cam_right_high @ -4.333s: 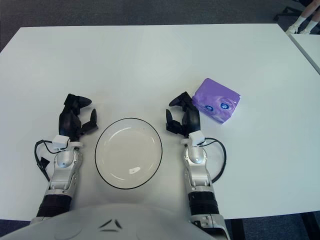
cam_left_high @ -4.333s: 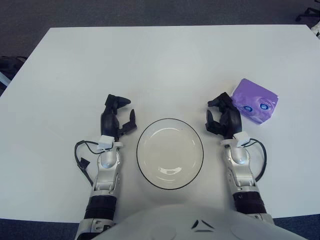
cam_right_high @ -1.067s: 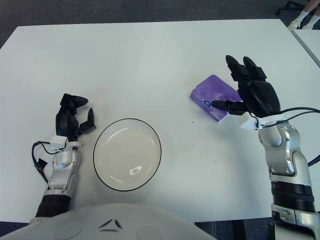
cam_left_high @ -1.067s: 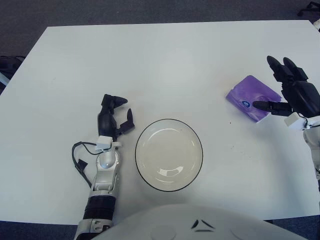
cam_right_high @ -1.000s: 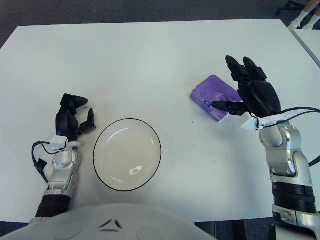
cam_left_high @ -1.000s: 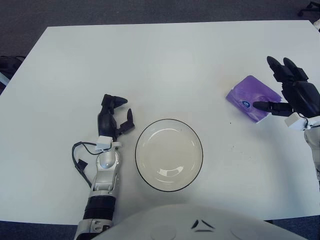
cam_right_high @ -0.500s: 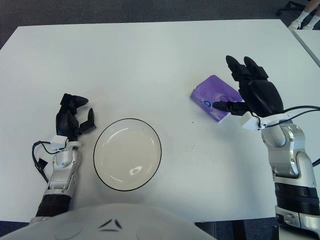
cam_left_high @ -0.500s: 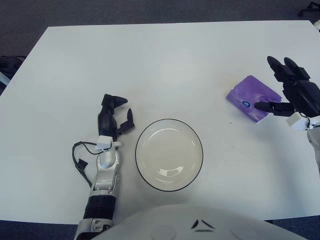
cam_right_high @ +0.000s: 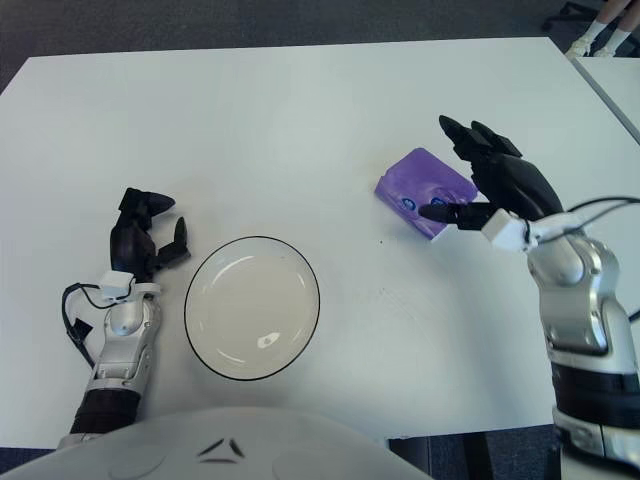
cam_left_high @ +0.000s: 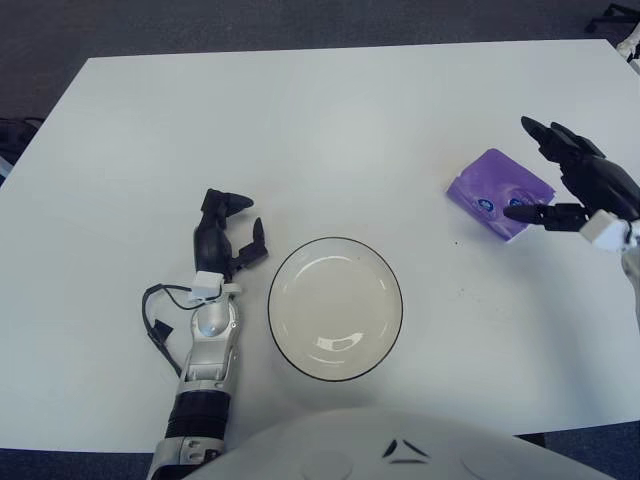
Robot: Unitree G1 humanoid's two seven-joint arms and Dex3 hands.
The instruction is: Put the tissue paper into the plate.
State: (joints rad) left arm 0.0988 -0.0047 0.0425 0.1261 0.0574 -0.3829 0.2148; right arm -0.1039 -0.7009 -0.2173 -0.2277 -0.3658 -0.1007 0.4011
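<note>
A purple tissue packet [cam_right_high: 420,190] lies on the white table, right of centre. My right hand [cam_right_high: 480,180] hovers at its right edge with fingers spread over the packet's far side and the thumb [cam_right_high: 445,212] at its near side, holding nothing. An off-white round plate [cam_right_high: 252,306] with a dark rim sits near the front edge, left of the packet and with nothing in it. My left hand [cam_right_high: 140,240] shows just left of the plate, fingers loosely curled and empty.
The white table [cam_right_high: 300,130] fills the view, with dark carpet beyond its far edge. A black cable [cam_right_high: 75,320] loops beside my left wrist. Another white table corner [cam_right_high: 620,80] shows at the far right.
My right hand has tilted and shifted slightly over the packet's right edge; 4.3 s ago it sat beside the plate. The packet, plate and left hand have stayed put.
</note>
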